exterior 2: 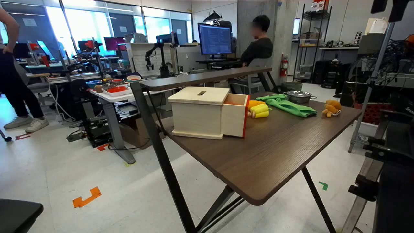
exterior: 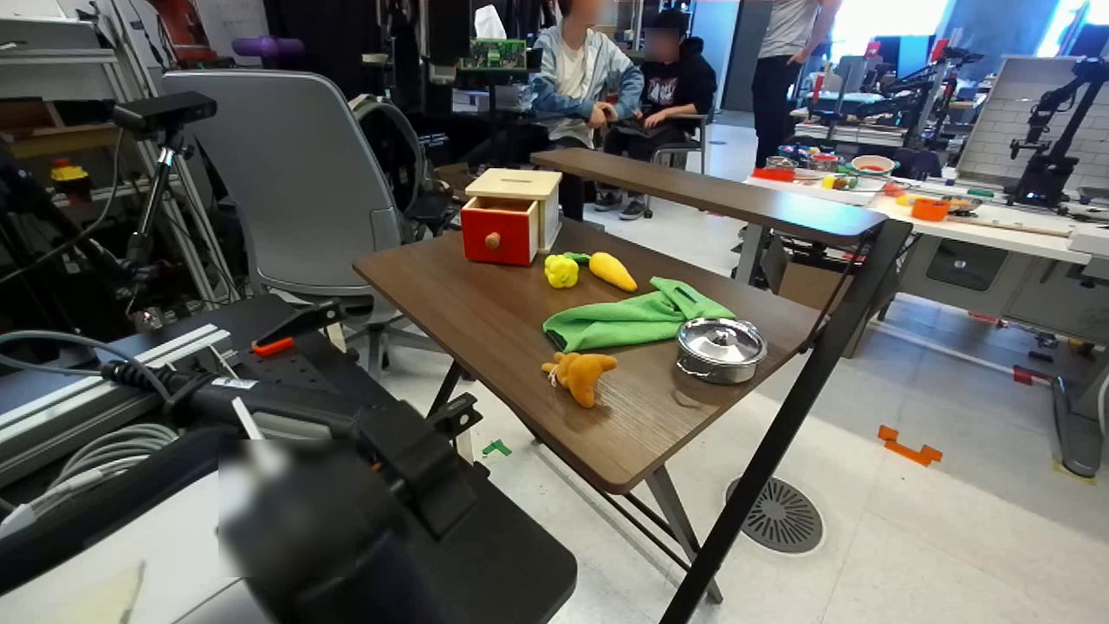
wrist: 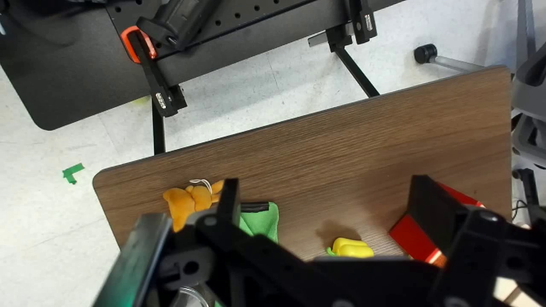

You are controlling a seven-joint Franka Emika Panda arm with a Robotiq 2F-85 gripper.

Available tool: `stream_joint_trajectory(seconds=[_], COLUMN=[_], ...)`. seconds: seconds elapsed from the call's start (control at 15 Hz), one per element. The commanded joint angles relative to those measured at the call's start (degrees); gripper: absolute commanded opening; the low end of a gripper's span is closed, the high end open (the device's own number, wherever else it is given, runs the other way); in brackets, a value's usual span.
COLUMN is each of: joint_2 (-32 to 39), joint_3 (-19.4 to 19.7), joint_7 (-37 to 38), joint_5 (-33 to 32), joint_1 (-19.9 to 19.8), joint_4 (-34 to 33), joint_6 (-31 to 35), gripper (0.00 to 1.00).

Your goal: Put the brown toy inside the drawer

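The brown toy (exterior: pixel 582 373), a small orange-brown plush, lies near the table corner; it also shows in an exterior view (exterior 2: pixel 332 106) and at the left of the wrist view (wrist: pixel 183 204), partly behind a finger. The drawer (exterior: pixel 485 232) has a red front with a round wooden knob and is pulled out of its light wooden box; its open side shows in an exterior view (exterior 2: pixel 234 118). In the wrist view the drawer (wrist: pixel 413 239) is partly hidden by the right finger. My gripper (wrist: pixel 327 181) is open and empty, above the table. It is not clearly seen in the exterior views.
A yellow pepper toy (exterior: pixel 561 271) and a yellow elongated toy (exterior: pixel 612 271) lie near the drawer. A green cloth (exterior: pixel 637 319) and a lidded metal pot (exterior: pixel 721 351) lie between them and the brown toy. A raised shelf (exterior: pixel 710 192) runs along one table edge.
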State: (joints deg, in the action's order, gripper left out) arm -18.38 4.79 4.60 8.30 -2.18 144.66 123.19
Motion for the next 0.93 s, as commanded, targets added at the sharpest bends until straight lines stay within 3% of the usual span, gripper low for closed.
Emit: stream_joint_trajectory(seconds=[0.0,0.47,0.87], joint_2=[2.97,17.08,27.22], joint_3=[-1.02,-0.40,-0.41], joint_7=[3.54,14.02,10.07], joint_5=[-0.74,0.44,9.46], joint_1=[-1.58,-3.40,-3.60], joint_4=[0.28,-1.16,-3.00], joint_6=[6.83,27.81,28.16], gripper=[1.00,1.00,1.00])
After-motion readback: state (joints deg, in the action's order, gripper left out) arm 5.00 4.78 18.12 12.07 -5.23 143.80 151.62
